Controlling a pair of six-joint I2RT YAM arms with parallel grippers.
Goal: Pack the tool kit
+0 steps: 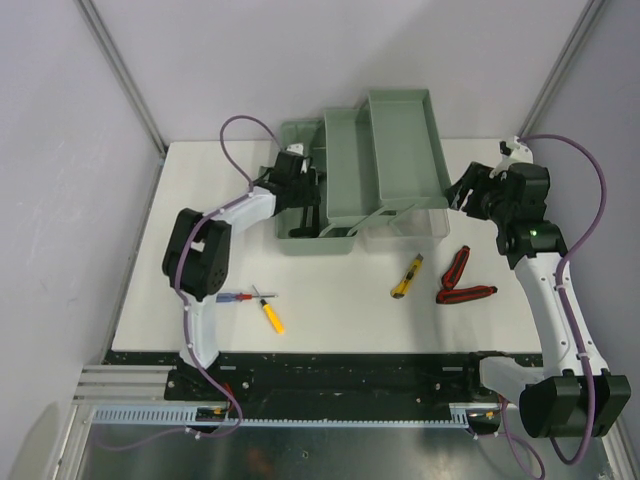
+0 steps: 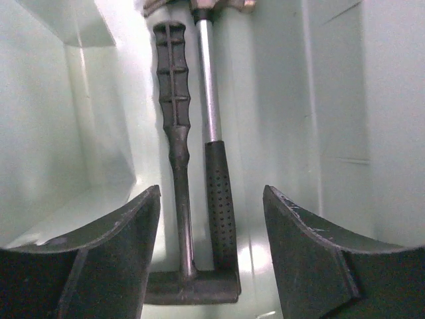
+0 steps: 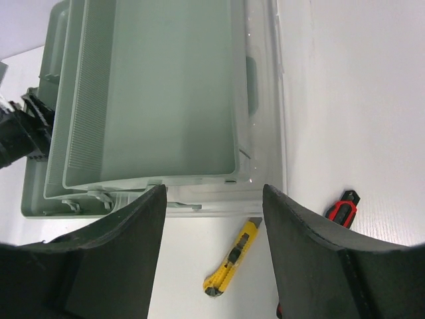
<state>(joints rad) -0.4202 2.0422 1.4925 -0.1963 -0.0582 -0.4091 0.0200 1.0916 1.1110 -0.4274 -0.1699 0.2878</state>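
**Both grippers open at the tool kit**

The left gripper (image 2: 212,199) hangs inside the tool kit box (image 1: 292,135) with its jaws apart. The hammer (image 2: 171,86) and a chrome-shafted tool (image 2: 208,86) lie loose straight ahead. The right gripper (image 3: 212,199) is spread and empty. The box's raised tray (image 3: 166,86) is ahead of it, and the yellow knife (image 3: 231,259) lies just beneath.

From above you cannot see the tips of the left gripper (image 1: 301,203); the left arm (image 1: 245,208) covers them inside the green box (image 1: 300,135). Its wrist camera cuts off the head of the chrome-shafted tool (image 2: 207,80) at the top edge. Your right wrist camera gives only one handle end of the pliers (image 3: 342,209), the rest behind a finger of the right gripper (image 3: 212,189), and clips the left arm
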